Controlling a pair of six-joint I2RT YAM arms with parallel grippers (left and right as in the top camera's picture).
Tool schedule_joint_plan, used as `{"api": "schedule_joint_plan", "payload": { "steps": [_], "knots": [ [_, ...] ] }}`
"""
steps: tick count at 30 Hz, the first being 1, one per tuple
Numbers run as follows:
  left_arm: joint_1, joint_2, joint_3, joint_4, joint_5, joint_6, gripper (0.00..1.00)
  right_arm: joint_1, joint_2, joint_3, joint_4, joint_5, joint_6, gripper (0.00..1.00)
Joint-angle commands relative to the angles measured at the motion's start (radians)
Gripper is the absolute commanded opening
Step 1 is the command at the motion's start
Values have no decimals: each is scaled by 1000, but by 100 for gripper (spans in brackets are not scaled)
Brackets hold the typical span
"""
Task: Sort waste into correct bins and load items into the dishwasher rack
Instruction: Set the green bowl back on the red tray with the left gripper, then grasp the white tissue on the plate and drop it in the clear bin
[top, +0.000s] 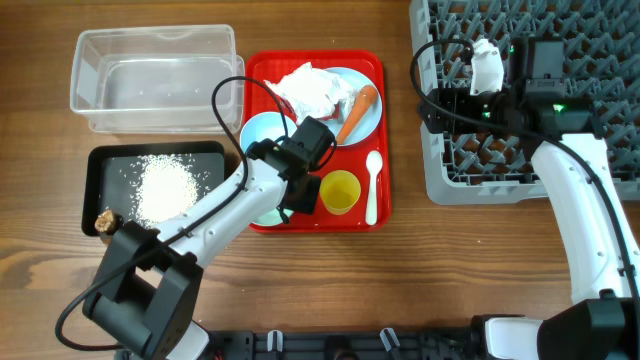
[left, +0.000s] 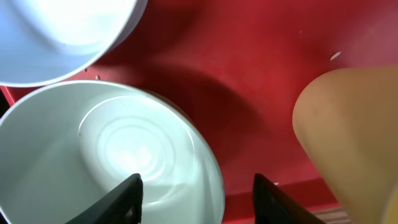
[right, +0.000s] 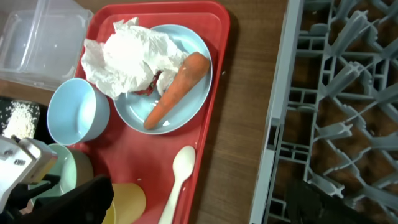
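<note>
Overhead downward; wrists near red tray.

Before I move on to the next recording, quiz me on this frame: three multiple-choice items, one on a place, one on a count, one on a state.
1. Where does the carrot lie?
A. In the clear tub
B. In the dishwasher rack
C. On the light blue plate

2. How many bowls stand on the red tray?
A. Two
B. One
C. Four

3. How is the left gripper?
A. Shut on the white spoon
B. Open, over the edge of the mint green bowl
C. Shut on the yellow cup

Answers:
1 C: the carrot rests across the plate beside the crumpled napkin.
2 A: only the light blue bowl and the mint green bowl are on it.
3 B: the left wrist view shows its fingers well apart, gripping nothing.
</note>
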Motion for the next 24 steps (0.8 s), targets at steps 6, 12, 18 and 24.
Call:
{"api": "schedule_joint_plan", "payload": {
  "steps": [6, 12, 18, 24],
  "knots": [
    [47, 4, 486, -72, -15, 57, 83, -19, -8, 11, 55, 6, 23, 89],
    [226, 144, 515, 174, 89, 195, 93, -171, -48, 11, 79, -78, 90, 91],
    [209, 388, 515, 353, 101, 254, 96, -174, -48, 11, 35, -74, 68, 91],
    [179, 492, 515, 356, 101, 277, 94, -174, -46, 11, 31, -74, 56, 91]
  ]
}}
